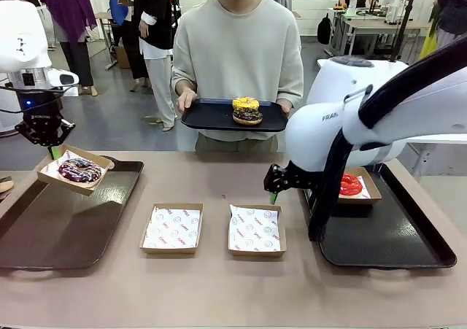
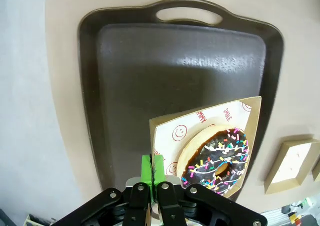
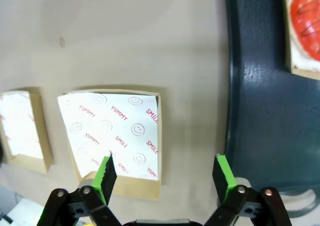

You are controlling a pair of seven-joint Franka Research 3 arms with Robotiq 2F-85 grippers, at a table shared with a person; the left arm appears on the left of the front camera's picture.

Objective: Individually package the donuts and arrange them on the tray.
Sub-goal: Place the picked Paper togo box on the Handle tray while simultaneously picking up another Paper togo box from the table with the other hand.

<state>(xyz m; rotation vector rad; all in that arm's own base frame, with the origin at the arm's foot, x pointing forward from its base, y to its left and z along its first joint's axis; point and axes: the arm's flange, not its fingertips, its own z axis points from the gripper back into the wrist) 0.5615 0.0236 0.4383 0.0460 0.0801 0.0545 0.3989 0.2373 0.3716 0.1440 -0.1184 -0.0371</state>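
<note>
Donuts are sitting in three places in the front view. A dark sprinkled donut (image 1: 79,171) is lying in a shallow cardboard box (image 1: 51,174), which is hanging tilted just below the left gripper (image 1: 52,152), above the glossy brown left tray (image 1: 44,234). A shiny red donut (image 1: 350,185) is resting in another box just behind the right gripper (image 1: 274,195), on the black right tray (image 1: 394,245). Far beyond both grippers, a person (image 1: 237,48) is holding a flat black tray (image 1: 208,115) where a yellow donut (image 1: 245,103) is stacked on a chocolate donut (image 1: 248,116).

In the left wrist view, the left gripper is pinching the cardboard box's side wall between its closed green pads (image 2: 146,167). The ring, drizzled white and flecked with coloured sprinkles, is lying on smiley-printed paper (image 2: 180,131) to the right of the fingers.

In the right wrist view, the right gripper is standing wide open, holding nothing. A square paper-lined box (image 3: 115,131) with red "YUMMY" and "SMILE" print is lying beneath its left-hand finger on the matte tan surface (image 3: 125,35).
</note>
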